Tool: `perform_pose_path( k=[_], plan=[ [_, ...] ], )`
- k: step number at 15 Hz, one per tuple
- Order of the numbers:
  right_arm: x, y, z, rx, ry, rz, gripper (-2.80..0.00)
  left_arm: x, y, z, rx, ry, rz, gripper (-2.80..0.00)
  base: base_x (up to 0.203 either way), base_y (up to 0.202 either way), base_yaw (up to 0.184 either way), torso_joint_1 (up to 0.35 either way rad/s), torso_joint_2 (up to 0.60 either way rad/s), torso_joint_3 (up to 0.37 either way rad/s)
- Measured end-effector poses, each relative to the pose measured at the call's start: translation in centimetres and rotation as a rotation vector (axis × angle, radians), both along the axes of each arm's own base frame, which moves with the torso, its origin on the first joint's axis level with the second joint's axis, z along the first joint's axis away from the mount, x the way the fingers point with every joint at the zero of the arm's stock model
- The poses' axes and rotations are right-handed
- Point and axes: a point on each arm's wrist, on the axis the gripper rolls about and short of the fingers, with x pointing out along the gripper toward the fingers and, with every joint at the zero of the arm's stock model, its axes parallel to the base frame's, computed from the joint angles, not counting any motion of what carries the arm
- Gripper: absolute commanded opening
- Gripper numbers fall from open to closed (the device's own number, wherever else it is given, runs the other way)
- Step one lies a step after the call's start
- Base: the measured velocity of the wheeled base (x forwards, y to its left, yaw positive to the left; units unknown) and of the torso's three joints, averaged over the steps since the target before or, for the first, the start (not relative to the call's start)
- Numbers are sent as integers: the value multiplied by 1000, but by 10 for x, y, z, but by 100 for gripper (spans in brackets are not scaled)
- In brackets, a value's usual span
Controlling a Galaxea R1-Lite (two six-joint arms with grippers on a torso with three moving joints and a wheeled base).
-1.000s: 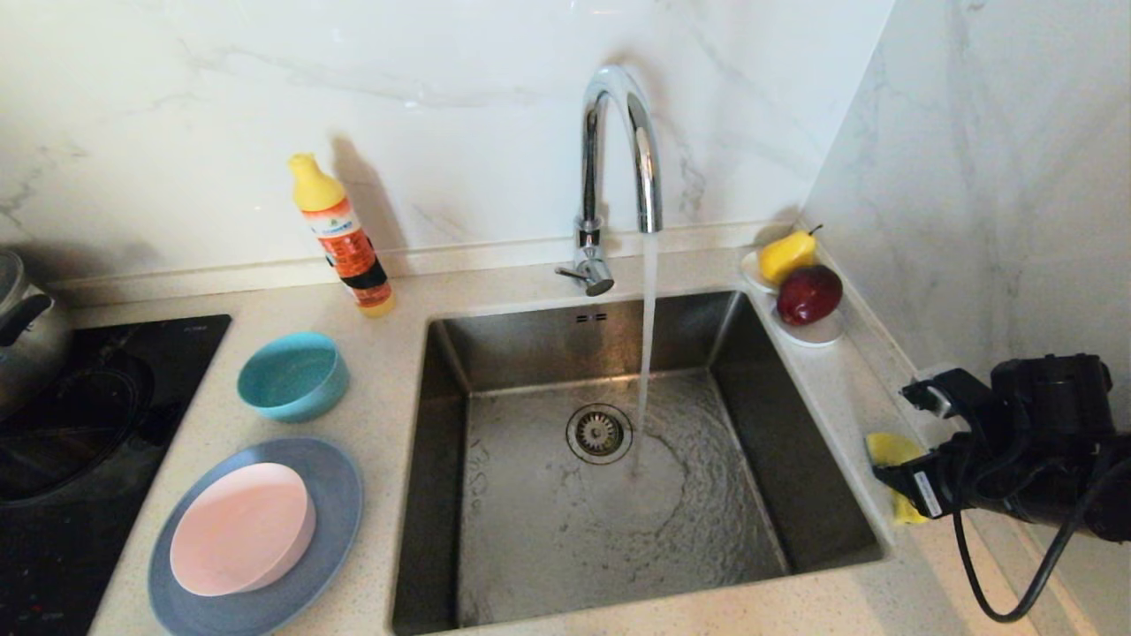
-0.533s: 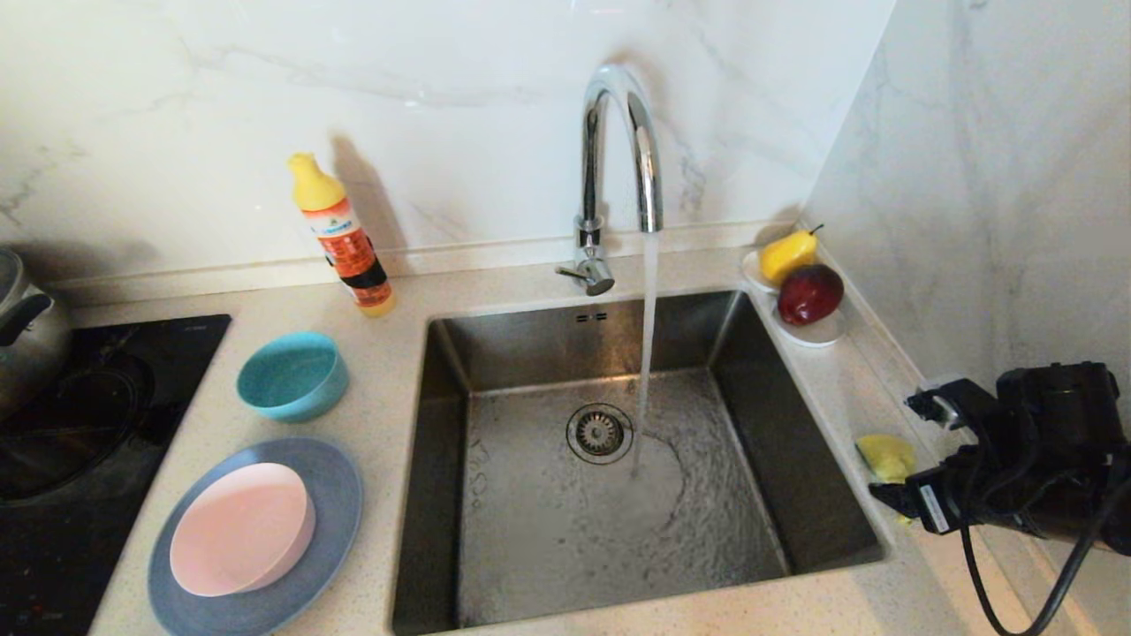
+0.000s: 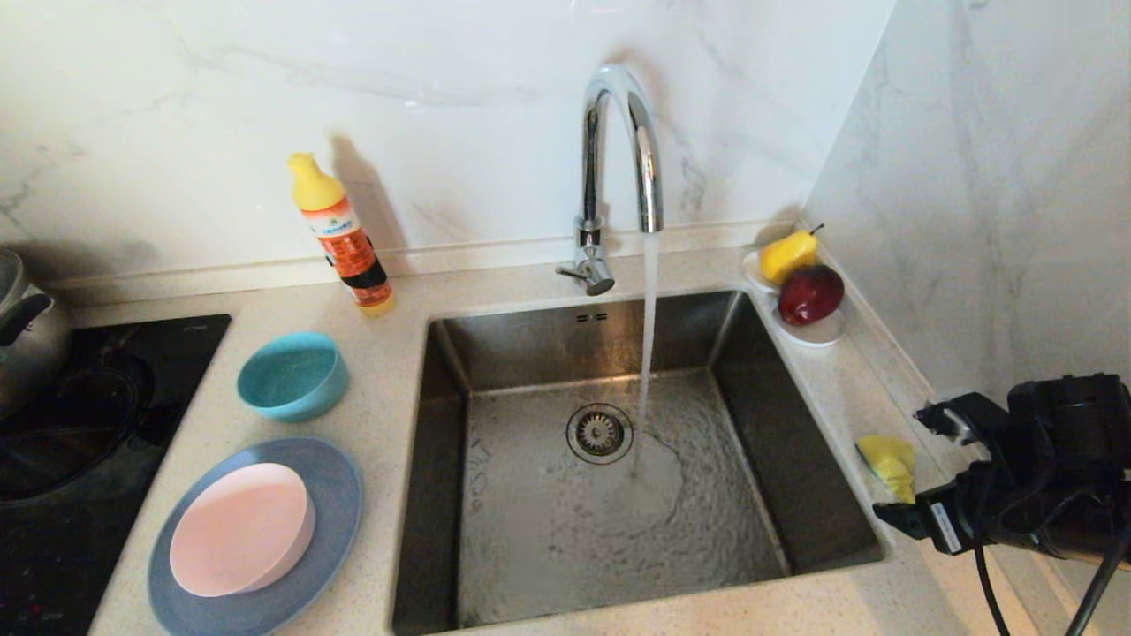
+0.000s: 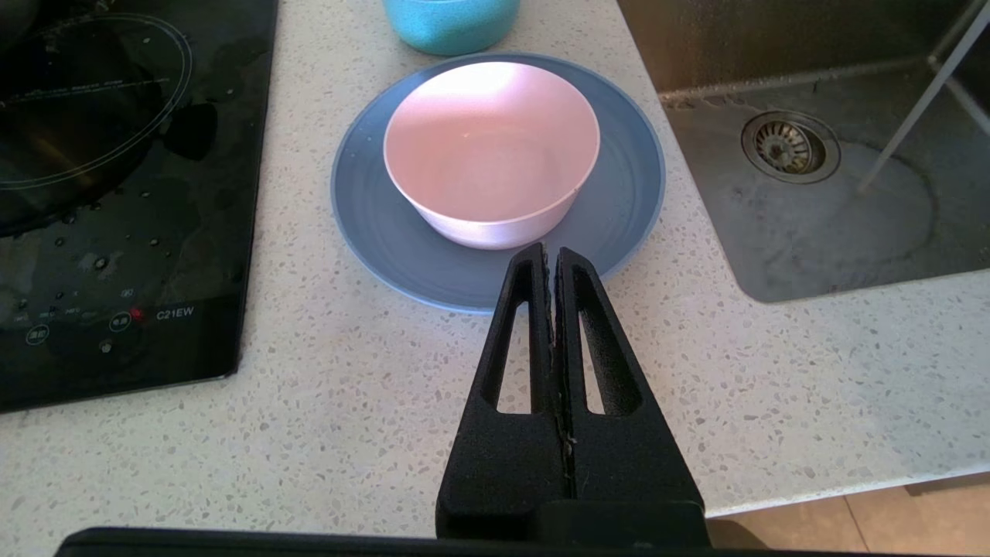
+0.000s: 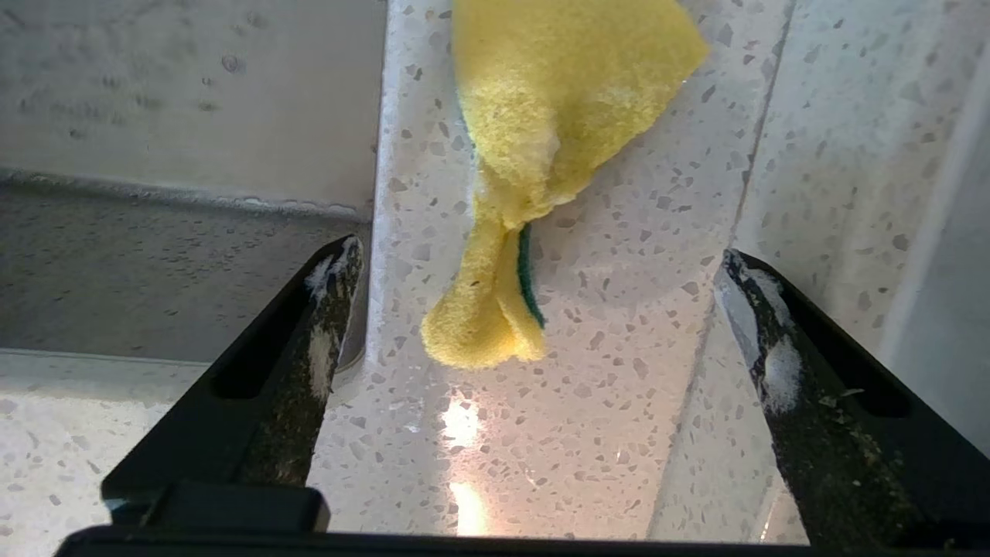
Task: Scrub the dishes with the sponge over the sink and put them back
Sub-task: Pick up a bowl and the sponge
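Head view shows a speckled bench under marble walls. Left to right: dishes, sink with running water, sponge. Right end effector gapes wide near it; left end effector is pinched together.

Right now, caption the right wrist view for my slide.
Open right gripper poised above the crumpled sponge on the counter.

Sink set mid-tabletop. Left of it: smaller bowl behind plate, larger bowl on plate. Right: sponge beside rim, fruit dish behind it.
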Motion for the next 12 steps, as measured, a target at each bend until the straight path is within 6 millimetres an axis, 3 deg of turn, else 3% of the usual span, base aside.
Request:
perform_pose_path(
  k=[1, 12],
  plan=[
    [0, 0, 0, 0, 0, 1, -280, 0, 0, 0, 0, 0, 0, -280, 0, 0, 0, 0, 0, 0],
    [0, 0, -6, 15, 23, -11, -280, 0, 0, 0, 0, 0, 0, -280, 0, 0, 0, 0, 0, 0]
  ],
)
